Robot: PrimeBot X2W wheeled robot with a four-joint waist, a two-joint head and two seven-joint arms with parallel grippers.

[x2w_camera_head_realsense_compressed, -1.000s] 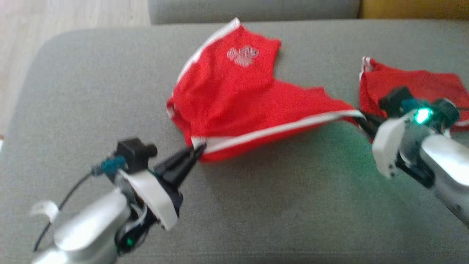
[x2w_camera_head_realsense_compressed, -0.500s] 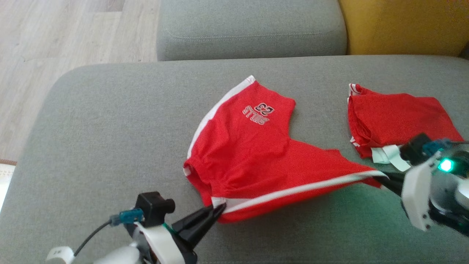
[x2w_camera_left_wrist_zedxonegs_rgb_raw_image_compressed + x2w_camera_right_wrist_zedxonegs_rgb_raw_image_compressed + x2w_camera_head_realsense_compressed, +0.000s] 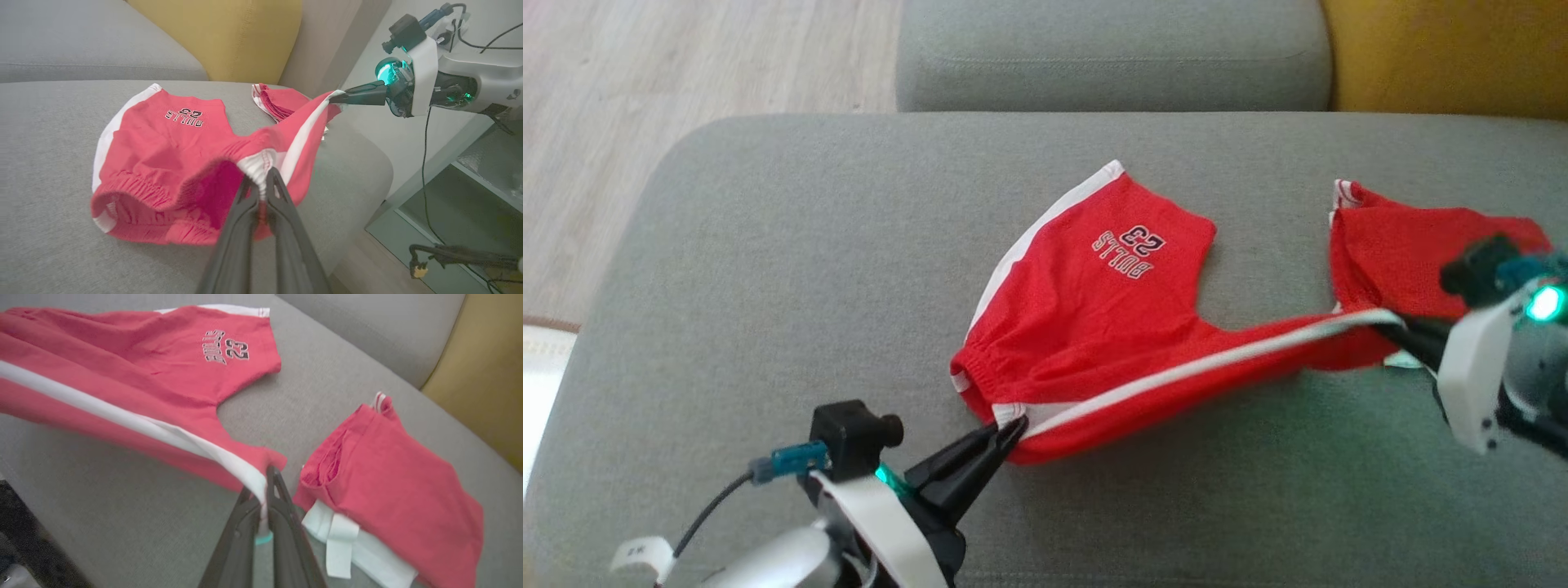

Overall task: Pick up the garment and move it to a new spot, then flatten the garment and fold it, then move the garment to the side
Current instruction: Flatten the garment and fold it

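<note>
The red shorts lie mid-frame on the grey sofa seat, their striped edge held taut between the left gripper, pinching the waistband at lower centre, and the right gripper, pinching the hem at right; I judge the folding barely begun and the move aside not yet done.

The left arm sits low and near, the right arm out wide, both jaws pinched tight.
</note>
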